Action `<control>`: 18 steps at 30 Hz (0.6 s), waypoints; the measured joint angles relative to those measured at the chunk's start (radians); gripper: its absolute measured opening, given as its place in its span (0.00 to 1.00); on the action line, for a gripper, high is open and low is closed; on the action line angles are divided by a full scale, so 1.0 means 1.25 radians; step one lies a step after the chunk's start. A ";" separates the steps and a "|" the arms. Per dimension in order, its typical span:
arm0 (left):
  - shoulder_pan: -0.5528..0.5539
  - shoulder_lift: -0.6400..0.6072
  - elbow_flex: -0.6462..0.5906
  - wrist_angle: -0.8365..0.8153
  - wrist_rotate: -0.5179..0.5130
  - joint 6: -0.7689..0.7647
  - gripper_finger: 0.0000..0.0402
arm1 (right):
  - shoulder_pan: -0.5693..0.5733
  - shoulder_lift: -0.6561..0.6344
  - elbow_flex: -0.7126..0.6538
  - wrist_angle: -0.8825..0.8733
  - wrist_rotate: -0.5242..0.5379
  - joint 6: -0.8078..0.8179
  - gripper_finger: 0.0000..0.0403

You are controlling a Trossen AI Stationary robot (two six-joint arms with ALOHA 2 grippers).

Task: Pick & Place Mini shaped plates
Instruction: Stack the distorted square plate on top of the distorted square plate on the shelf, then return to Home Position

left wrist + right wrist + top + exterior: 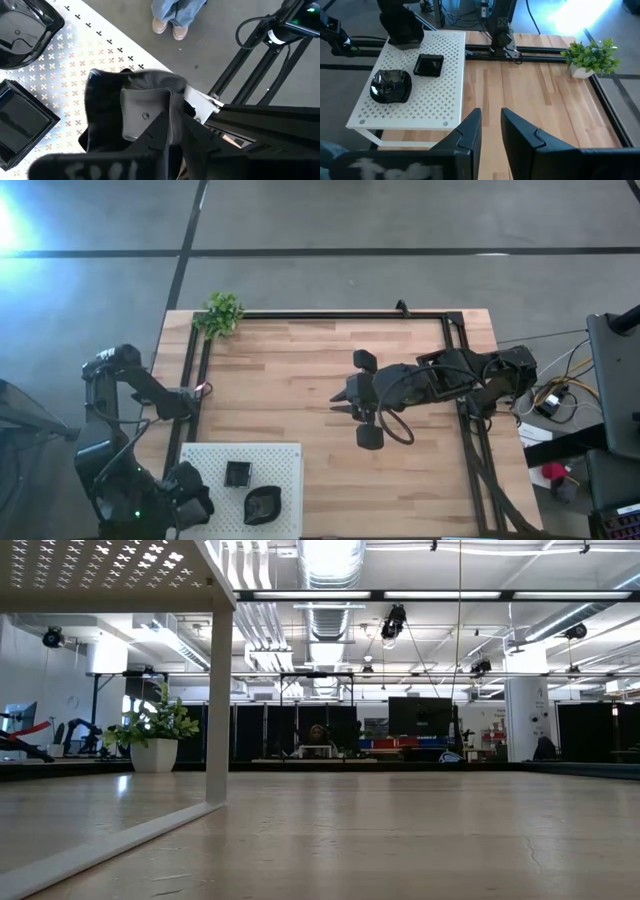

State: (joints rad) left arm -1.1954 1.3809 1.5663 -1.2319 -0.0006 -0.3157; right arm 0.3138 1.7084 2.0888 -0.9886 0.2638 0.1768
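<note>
Two mini shaped plates sit on the white perforated board (215,455) at the tabletop's near left corner: a square plate (238,474) with a flat floor and raised rim, and a rounded plate (263,504) with a wavy edge nearer the board's front edge. Both look glossy black, like glazed ceramic or hard plastic. A third plate (107,107), dark and glossy, is between the fingers of the left gripper (186,498) at the board's left edge; whether it is clamped or being let go I cannot tell. So roughly two are placed and one is arriving.

The right gripper (491,131) hovers empty over bare wooden planks near the tabletop's middle, fingers narrowly apart. A small green plant (221,313) stands at the far left corner.
</note>
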 joint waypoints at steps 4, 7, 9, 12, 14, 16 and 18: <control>-0.001 -0.001 -0.001 -0.002 0.000 0.003 0.14 | 0.000 0.000 0.000 0.001 0.000 0.002 0.17; -0.001 -0.006 -0.001 -0.018 0.002 0.018 0.15 | 0.000 0.000 0.000 0.002 0.000 0.004 0.17; -0.001 -0.013 -0.001 -0.035 0.002 0.023 0.15 | 0.000 0.000 0.000 0.003 0.000 0.005 0.17; 0.002 -0.025 0.002 -0.062 0.001 0.007 0.15 | 0.000 0.000 0.000 0.003 -0.001 0.006 0.17; 0.006 -0.038 0.006 -0.064 -0.024 -0.010 0.15 | 0.000 0.000 0.000 0.004 -0.001 0.005 0.17; 0.010 -0.056 0.008 -0.064 -0.068 -0.022 0.15 | 0.000 -0.001 0.000 0.004 -0.001 0.002 0.17; 0.015 -0.077 0.011 -0.065 -0.122 -0.033 0.13 | 0.000 -0.005 0.000 0.004 -0.001 0.001 0.15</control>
State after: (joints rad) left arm -1.1771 1.2848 1.5802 -1.3136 -0.1530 -0.3572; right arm 0.3138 1.7024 2.0888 -0.9833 0.2621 0.1776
